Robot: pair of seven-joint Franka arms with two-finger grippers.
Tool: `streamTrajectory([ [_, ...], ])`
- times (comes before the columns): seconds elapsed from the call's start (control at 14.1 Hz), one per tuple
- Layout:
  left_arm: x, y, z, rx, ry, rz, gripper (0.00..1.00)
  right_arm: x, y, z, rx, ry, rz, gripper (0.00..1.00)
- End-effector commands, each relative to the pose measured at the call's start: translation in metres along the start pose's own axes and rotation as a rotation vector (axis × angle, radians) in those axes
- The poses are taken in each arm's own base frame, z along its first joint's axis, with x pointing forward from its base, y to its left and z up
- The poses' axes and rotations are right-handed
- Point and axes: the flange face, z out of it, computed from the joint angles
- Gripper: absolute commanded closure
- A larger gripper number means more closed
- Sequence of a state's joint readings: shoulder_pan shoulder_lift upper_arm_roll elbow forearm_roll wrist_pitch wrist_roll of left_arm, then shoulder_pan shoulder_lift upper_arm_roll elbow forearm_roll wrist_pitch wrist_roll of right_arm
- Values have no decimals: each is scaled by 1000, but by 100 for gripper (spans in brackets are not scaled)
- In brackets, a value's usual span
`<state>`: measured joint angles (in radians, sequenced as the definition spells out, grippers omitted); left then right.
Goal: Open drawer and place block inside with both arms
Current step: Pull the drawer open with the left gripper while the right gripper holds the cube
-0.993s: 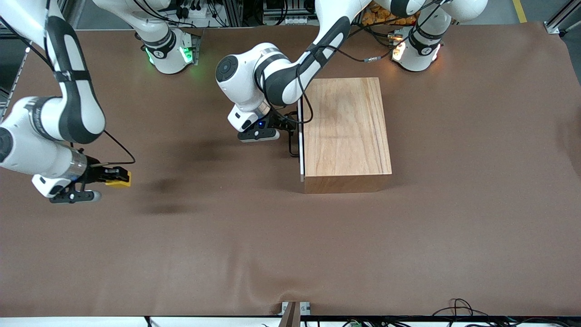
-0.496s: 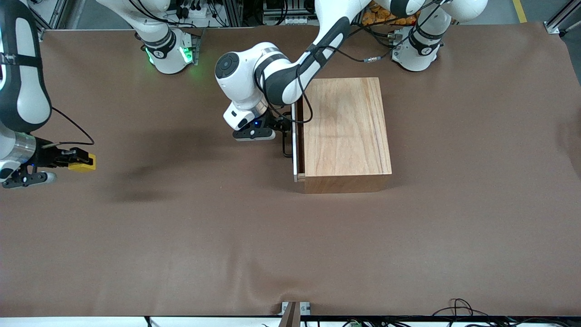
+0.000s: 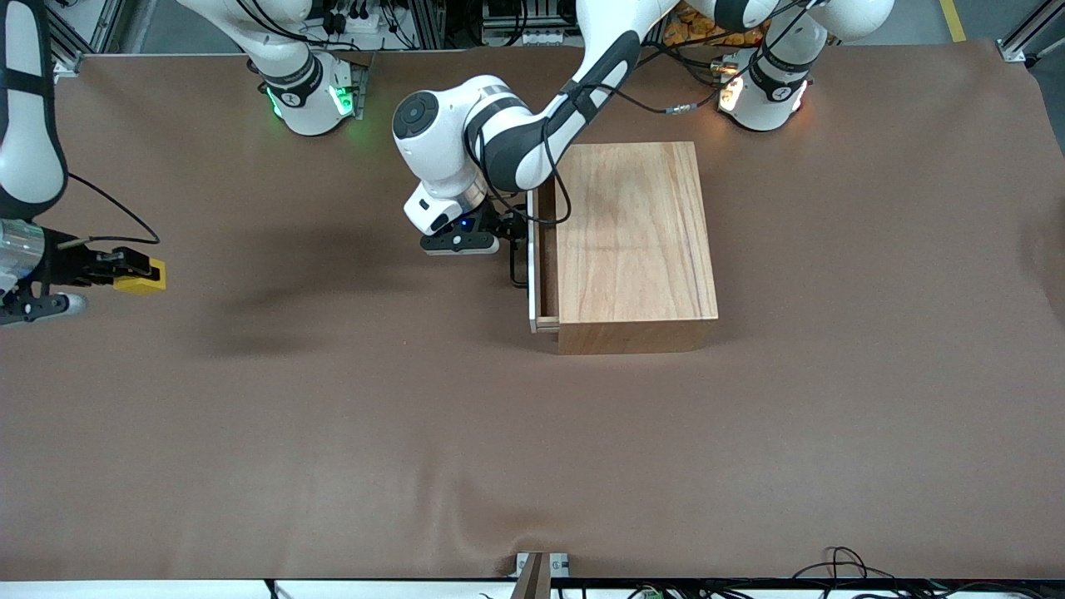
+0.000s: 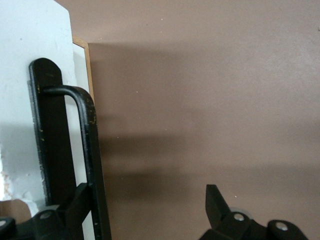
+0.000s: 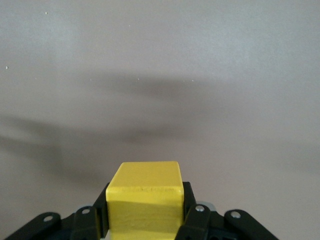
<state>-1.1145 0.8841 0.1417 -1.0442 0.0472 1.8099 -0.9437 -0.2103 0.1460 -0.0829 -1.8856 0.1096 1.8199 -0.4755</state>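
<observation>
The wooden box (image 3: 636, 241) stands mid-table. Its drawer (image 3: 545, 249) is out a small way, and the white-edged front panel (image 3: 532, 258) stands off the box. The black handle (image 3: 516, 266) also shows in the left wrist view (image 4: 89, 150). My left gripper (image 3: 511, 237) is at the handle, open, with one finger (image 4: 75, 205) against the handle bar and the other finger (image 4: 216, 202) well apart over the cloth. My right gripper (image 3: 125, 273) is shut on the yellow block (image 3: 141, 275), held above the cloth at the right arm's end of the table. In the right wrist view the block (image 5: 145, 197) sits between the pads.
Brown cloth (image 3: 499, 433) covers the whole table. The arm bases (image 3: 308, 91) stand along the table's edge farthest from the front camera. Cables (image 3: 840, 566) lie at the near edge.
The left gripper has drawn the drawer front away from the box, opening a gap. The right gripper has carried the block toward the right arm's end of the table.
</observation>
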Motion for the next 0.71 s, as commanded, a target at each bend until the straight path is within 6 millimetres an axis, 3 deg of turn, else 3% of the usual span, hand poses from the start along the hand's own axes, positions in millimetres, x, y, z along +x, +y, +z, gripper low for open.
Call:
streamTrajectory([
  [0.0, -2, 10, -6, -48, 4, 1, 0, -19, 15, -8, 7, 5, -22, 100],
  [0.21, -2, 15, -9, -89, 2, -6, 0, -24, 25, -8, 10, 8, -42, 100],
  [0.64, -1, 21, -15, -152, 19, -12, 0, -24, 24, -3, 18, -6, -44, 100],
])
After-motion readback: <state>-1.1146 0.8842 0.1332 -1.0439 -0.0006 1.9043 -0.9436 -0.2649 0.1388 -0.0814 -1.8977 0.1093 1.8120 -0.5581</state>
